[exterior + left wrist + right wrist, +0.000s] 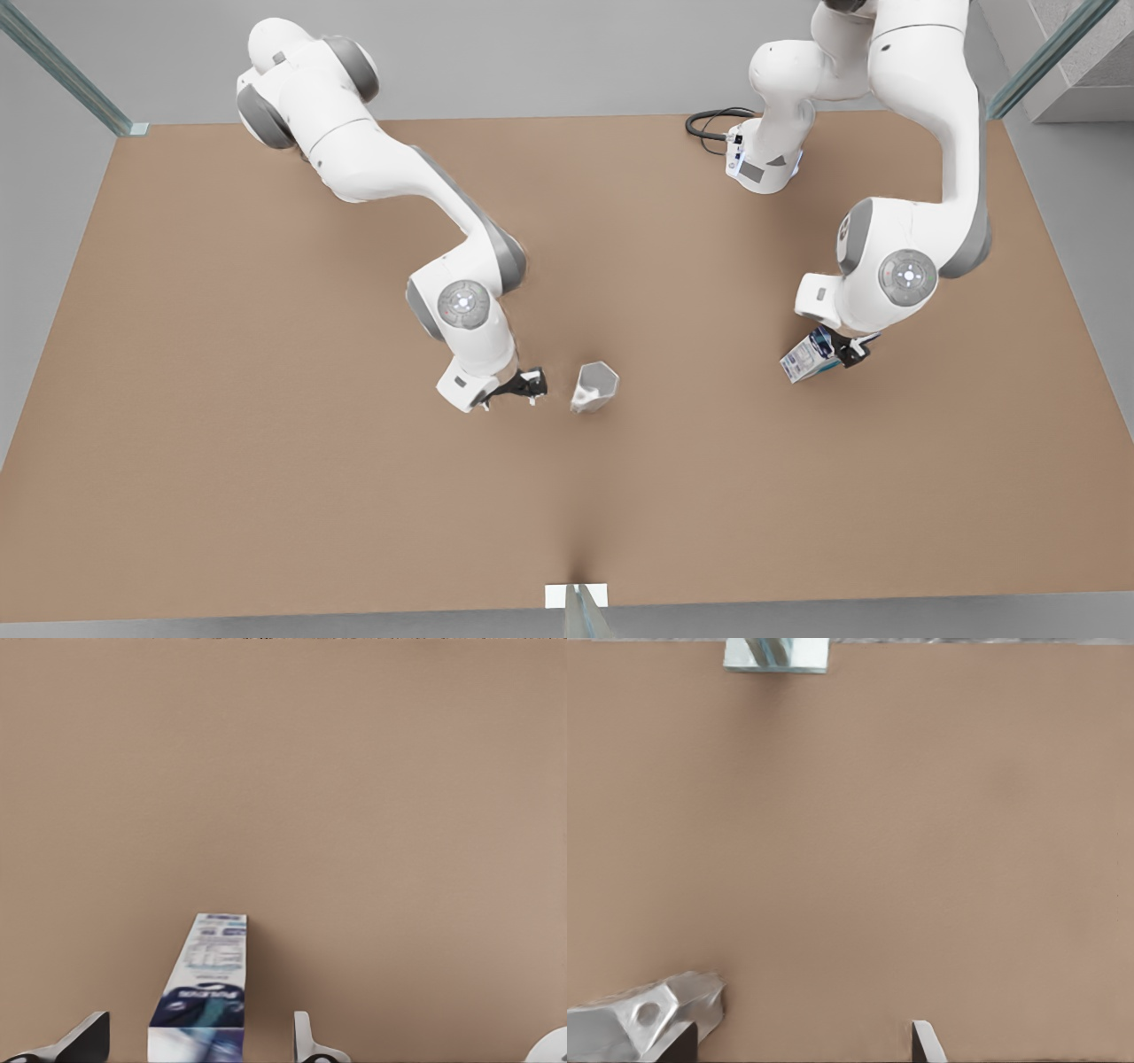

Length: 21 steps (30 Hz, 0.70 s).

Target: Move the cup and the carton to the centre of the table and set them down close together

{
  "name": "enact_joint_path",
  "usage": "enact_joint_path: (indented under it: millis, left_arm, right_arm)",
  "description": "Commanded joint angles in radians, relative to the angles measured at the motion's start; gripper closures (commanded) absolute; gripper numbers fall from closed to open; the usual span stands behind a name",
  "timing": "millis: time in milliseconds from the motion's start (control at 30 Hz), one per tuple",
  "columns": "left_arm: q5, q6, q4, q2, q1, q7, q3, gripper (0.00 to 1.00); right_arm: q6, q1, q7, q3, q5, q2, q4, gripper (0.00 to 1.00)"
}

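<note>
The table (pixel 266 461), a plain matte tan-brown top with a small white tab (pixel 576 595) at its near long edge, carries both Franka arms. The left gripper (pixel 842 353), on the front view's right, brackets the carton (pixel 804 358); in the left wrist view its fingers (pixel 306 1038) stand on either side of the carton (pixel 205 988) with visible gaps, so they are spread wide and not yet pinching it. The right gripper (pixel 532 386), near the table's centre, stands just beside the cup (pixel 594 387) with its fingers parted and nothing between them; the right wrist view shows the cup (pixel 642 1017) next to one finger. Judged from this layout, the cup already sits about at the centre, released, while the carton lies well apart from it and remains to be grasped, carried over and set down close by. The cup is small, shiny grey-silver, faceted and tapering. The carton is a small white rectangular box with blue and dark print, standing upright.
</note>
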Motion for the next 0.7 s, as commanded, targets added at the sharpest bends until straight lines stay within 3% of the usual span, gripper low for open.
enact_joint_path:
  millis: [0,233,300,333,367,467,567,667]
  left_arm:
    - [-0.026,0.007,-0.001,0.001,0.001,0.0,0.0,0.0]
    - [-0.074,0.091,-0.044,0.005,0.003,0.0,0.002,0.0]
    - [-0.074,0.119,-0.054,0.007,0.001,0.0,0.002,0.0]
    - [-0.074,0.134,-0.054,0.016,0.001,0.0,0.002,0.0]
    - [-0.074,0.162,-0.057,0.025,0.001,0.0,0.0,0.0]
    - [-0.074,0.18,-0.057,0.044,0.003,0.002,0.002,0.0]
    - [-0.072,0.177,-0.064,0.048,0.006,0.017,0.012,0.0]
    - [-0.061,0.182,-0.064,0.051,0.013,0.017,0.017,0.0]
  right_arm:
    - [0.0,-0.018,-0.01,0.0,0.001,-0.024,-0.026,0.0]
    - [-0.251,-0.279,-0.031,0.0,0.019,-0.377,-0.223,0.0]
    - [-0.287,-0.342,-0.12,-0.009,0.02,-0.394,-0.218,0.0]
    - [-0.307,-0.343,-0.244,-0.089,0.022,-0.415,-0.218,0.0]
    - [-0.328,-0.362,-0.25,-0.114,0.024,-0.421,-0.212,0.0]
    - [-0.371,-0.478,-0.341,-0.112,0.105,-0.437,-0.215,0.0]
    - [-0.451,-0.472,-0.493,-0.135,0.105,-0.409,-0.095,0.0]
    - [-0.463,-0.461,-0.551,-0.166,0.105,-0.389,-0.089,0.0]
